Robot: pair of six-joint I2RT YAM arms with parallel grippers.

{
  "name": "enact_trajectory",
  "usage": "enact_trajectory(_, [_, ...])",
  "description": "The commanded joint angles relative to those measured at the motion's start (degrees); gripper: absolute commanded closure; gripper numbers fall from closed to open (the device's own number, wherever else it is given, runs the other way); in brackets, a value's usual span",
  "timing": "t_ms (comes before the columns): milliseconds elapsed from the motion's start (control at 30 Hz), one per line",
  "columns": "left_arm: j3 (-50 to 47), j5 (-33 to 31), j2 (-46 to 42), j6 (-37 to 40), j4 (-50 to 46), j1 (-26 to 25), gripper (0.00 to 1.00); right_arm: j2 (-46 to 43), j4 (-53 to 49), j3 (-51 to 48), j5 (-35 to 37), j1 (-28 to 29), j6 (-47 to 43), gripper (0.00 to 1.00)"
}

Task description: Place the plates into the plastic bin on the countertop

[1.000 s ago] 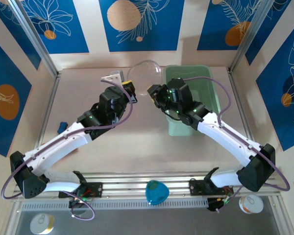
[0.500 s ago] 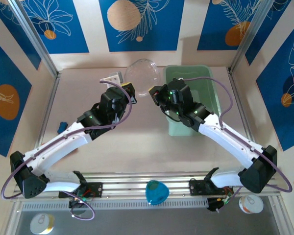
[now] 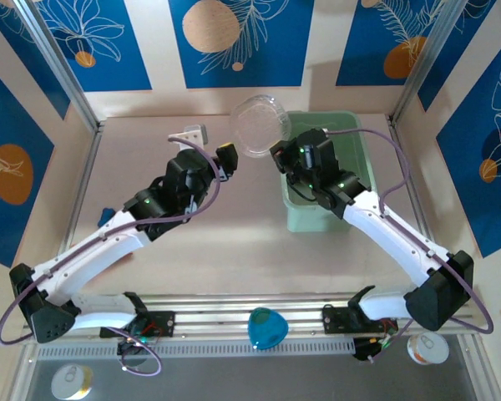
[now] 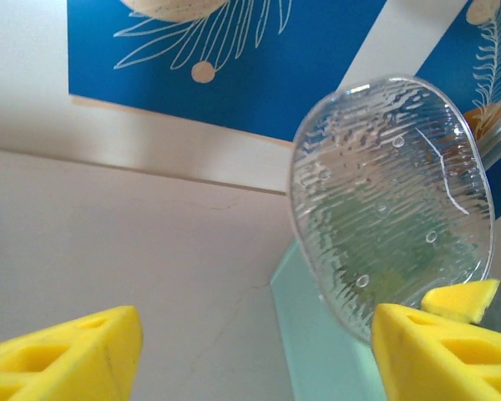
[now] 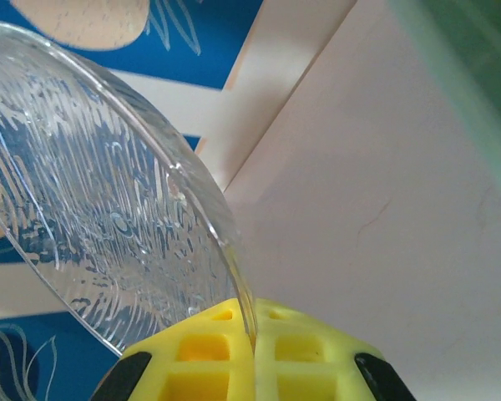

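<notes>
Pale beige countertop (image 3: 234, 242), metal-railed, blue-patterned walls (image 3: 234, 42) behind. One clear ribbed plate (image 3: 257, 125), tilted on edge in the air at the far-left corner of the mint plastic bin (image 3: 305, 219), rim pinched in my right gripper (image 5: 255, 342). My left gripper (image 4: 250, 351) hangs just beside it, fingers spread wide, holding nothing.

In the right wrist view, the clear plate (image 5: 108, 192) is cut off at the left edge, and the right gripper (image 5: 253, 327) pinching it is cut off at the bottom. The plastic bin (image 5: 468, 42) is blurred there. In the left wrist view, the wide-apart left gripper (image 4: 255, 327) is cut off at the bottom, and the plate's lower rim is hidden behind yellow fingers. From above, part of the bin's inside is covered by the right arm (image 3: 384, 234).
</notes>
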Motion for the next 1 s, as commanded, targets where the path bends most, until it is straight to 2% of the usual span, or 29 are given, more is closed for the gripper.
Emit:
enact_trajectory(0, [0.94,4.77,-1.58,2.84,-0.77,3.41,0.26,-0.32,-3.7,2.3,1.65,-3.95,-1.6,1.0])
enact_trajectory(133, [1.39,14.5,-0.69,2.75,-2.59,10.19,0.25,-1.12,-8.25,2.62,2.75,-10.43,-0.25,1.0])
enact_trajectory(267, [2.07,27.09,2.95,1.42,-3.18,17.41,0.25,0.15,-17.37,4.25,3.76,-16.73,3.03,1.0])
enact_trajectory(367, [3.66,32.85,7.21,0.8,-3.45,20.44,0.25,2.95,-22.12,5.04,2.73,-20.33,6.71,1.0])
enact_trajectory(533, [7.27,38.21,14.11,1.42,-3.14,22.22,0.25,9.37,-24.59,7.32,-0.35,-23.46,10.27,1.0])
enact_trajectory(700, [8.85,41.08,18.69,1.02,-3.29,24.04,0.25,17.32,-30.75,14.35,0.27,-22.78,12.08,1.0])
enact_trajectory(967, [10.46,45.0,23.93,0.73,-3.38,25.99,0.25,27.51,-31.54,19.89,-0.32,-21.51,15.47,1.0])
